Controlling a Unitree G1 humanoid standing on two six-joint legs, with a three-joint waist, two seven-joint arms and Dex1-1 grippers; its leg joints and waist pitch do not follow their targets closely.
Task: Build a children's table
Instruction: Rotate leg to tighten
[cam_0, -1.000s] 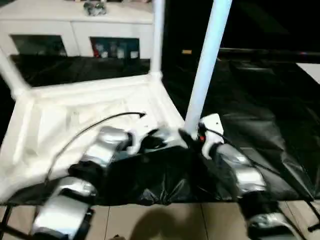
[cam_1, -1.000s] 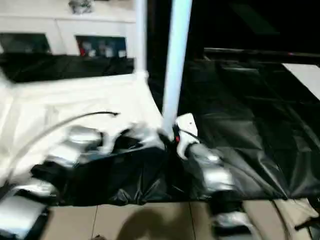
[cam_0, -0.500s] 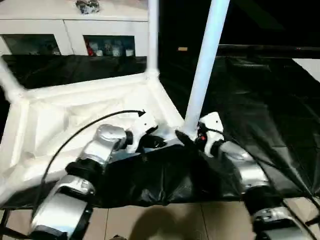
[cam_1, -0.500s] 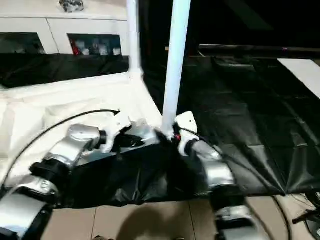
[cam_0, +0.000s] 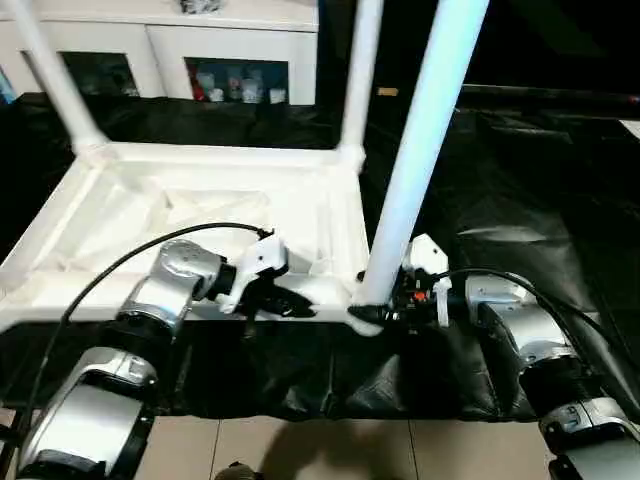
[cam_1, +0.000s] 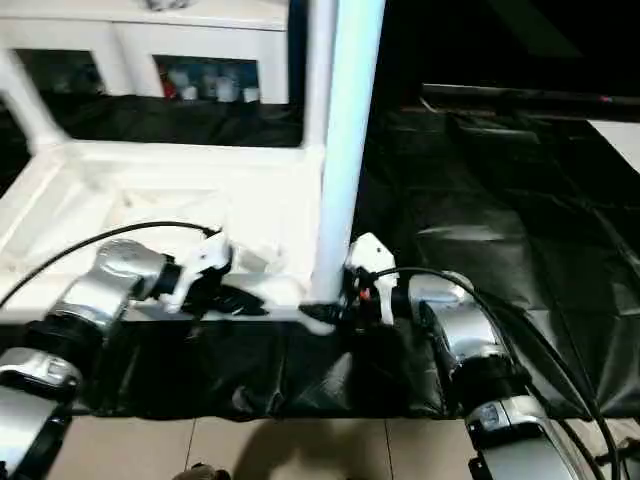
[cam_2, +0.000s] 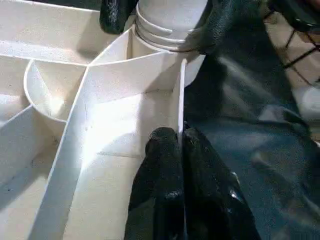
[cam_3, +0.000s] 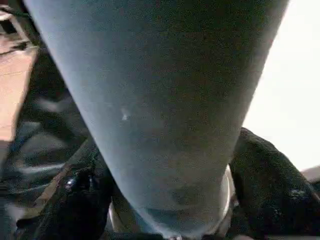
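Note:
The children's table (cam_0: 200, 200) lies upside down on the black sheet, ribbed underside up. Three white legs stand in its corner sockets: far left (cam_0: 50, 70), far right (cam_0: 360, 80) and near right (cam_0: 430, 150). My left gripper (cam_0: 285, 300) is shut on the thin near rim wall (cam_2: 181, 100), close to the near right corner, and its fingers (cam_2: 160, 165) pinch that wall. My right gripper (cam_0: 375, 312) is at the foot of the near right leg (cam_3: 165, 100). One black finger (cam_3: 75, 200) presses on each side of the leg, just above the socket.
The black-sheeted work table (cam_0: 520, 200) stretches away to the right and behind. Its front edge drops to a tiled floor (cam_0: 300, 450) just below my forearms. A white glass-door cabinet (cam_0: 240, 50) stands at the back. A black cable (cam_0: 130, 260) arcs over the table top.
The head view has shifted, so more of the far left leg now shows. Both grippers have moved a little along with the table, the left on the near rim and the right at the near right leg's foot.

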